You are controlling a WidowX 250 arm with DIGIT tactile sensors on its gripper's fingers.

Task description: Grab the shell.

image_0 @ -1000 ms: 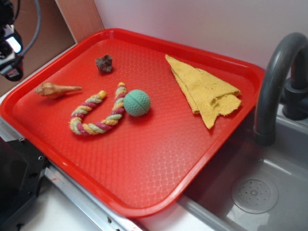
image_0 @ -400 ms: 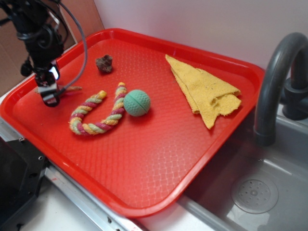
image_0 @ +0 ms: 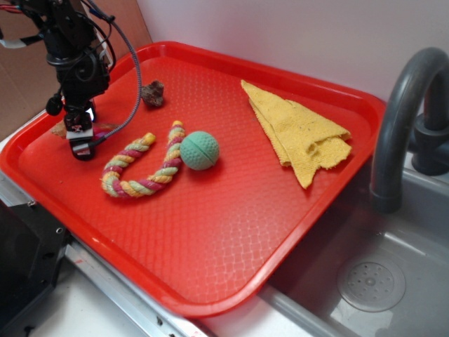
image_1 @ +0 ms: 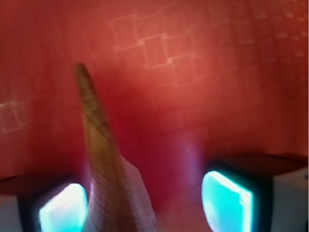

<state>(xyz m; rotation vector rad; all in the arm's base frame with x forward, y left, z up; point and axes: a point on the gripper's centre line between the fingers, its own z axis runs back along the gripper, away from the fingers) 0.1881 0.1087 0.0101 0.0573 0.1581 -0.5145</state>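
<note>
Glossy textured plastic tray (image_0: 231,232), woven yellow cloth (image_0: 298,130), twisted fibre rope (image_0: 144,168), ridged matt shell (image_1: 104,154).

The arm (image_0: 70,49) was black, built of blocky joints, with a round dark knob at one side. Black and grey cables looped off it, one thin grey cable curving away. Its fingers (image_1: 227,203) were dark with glowing cyan pads and pale outer edges, blurred close up.

gripper (image_0: 83,146) now down astride shell (image_1: 104,159)
</note>
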